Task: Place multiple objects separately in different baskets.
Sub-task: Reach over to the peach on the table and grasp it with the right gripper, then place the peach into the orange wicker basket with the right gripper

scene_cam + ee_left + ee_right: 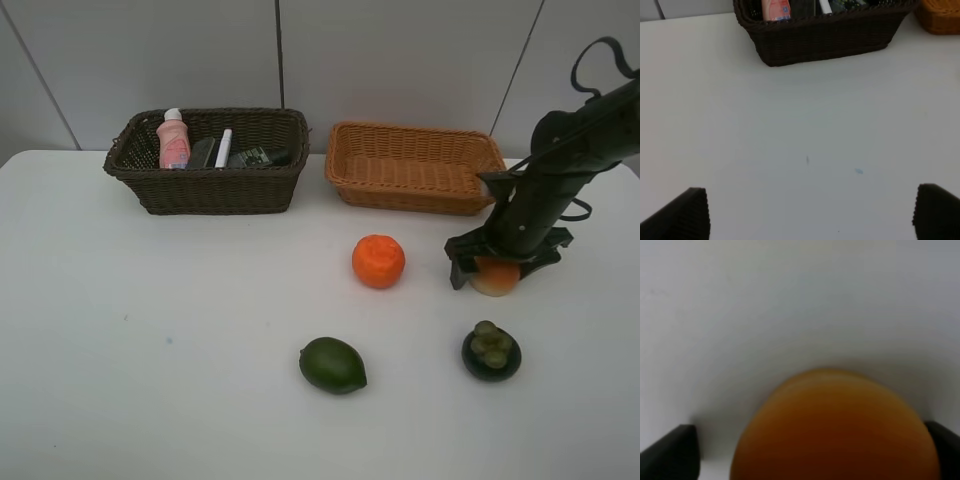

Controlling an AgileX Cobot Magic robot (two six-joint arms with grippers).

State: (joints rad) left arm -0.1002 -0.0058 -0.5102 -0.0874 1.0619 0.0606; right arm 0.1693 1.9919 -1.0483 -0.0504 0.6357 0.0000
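My right gripper [498, 272] is lowered over the peach [497, 283] on the white table, one finger on each side. In the right wrist view the peach [835, 430] fills the space between the fingers [670, 452], with a small gap on one side, so the gripper [807, 452] is open around it. On the table lie the orange [378, 261], the green fruit [332, 365] and the dark mangosteen [491, 352]. The dark brown basket [205, 190] holds the pink bottle [174, 142], black eraser [202, 152], white marker [224, 148] and dark green bottle [260, 157]. The orange-tan basket [415, 190] holds nothing. My left gripper [810, 215] is open over bare table.
In the left wrist view the dark basket [825, 40] with the pink bottle [776, 9] stands ahead, and a corner of the tan basket [940, 20] shows beside it. A grey panelled wall runs behind the table. The left arm is outside the high view.
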